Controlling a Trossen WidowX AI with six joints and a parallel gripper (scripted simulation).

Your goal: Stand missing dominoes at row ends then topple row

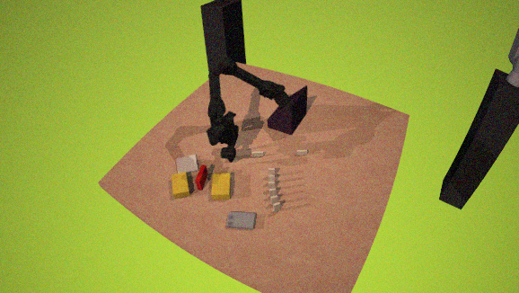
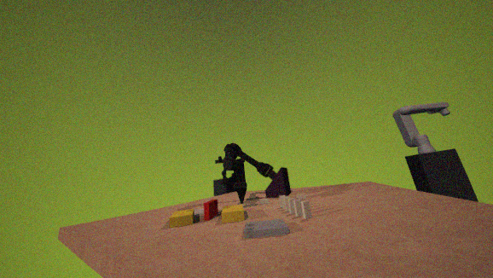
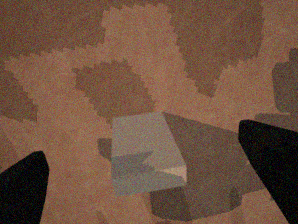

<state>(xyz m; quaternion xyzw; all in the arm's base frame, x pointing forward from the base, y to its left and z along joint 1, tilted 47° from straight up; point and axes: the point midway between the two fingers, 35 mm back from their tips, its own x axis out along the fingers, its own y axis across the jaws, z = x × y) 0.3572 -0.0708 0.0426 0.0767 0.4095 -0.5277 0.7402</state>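
A row of several pale dominoes [image 1: 272, 192] [image 2: 305, 210] stands upright right of the table's middle. One loose domino [image 1: 257, 154] lies beyond the row's far end, left of it. Another loose domino [image 1: 302, 153] lies further right. My gripper [image 1: 228, 155] [image 2: 241, 201] [image 3: 144, 145] points down left of these, well away from the row. It is open. In the wrist view a grey-lit domino [image 3: 142, 142] is between the spread fingers, with a gap on both sides. Whether it stands or lies is hard to tell. The arm hides it in the top view.
Two yellow blocks, the left one [image 1: 180, 185] [image 2: 182, 218] and the right one [image 1: 221, 186] [image 2: 233, 214], flank a red block [image 1: 201, 177] [image 2: 211, 209]. A white block [image 1: 187, 163] is behind. A grey slab [image 1: 241, 220] [image 2: 266, 228] lies nearer the front. Another arm [image 2: 407, 128] stands off the table.
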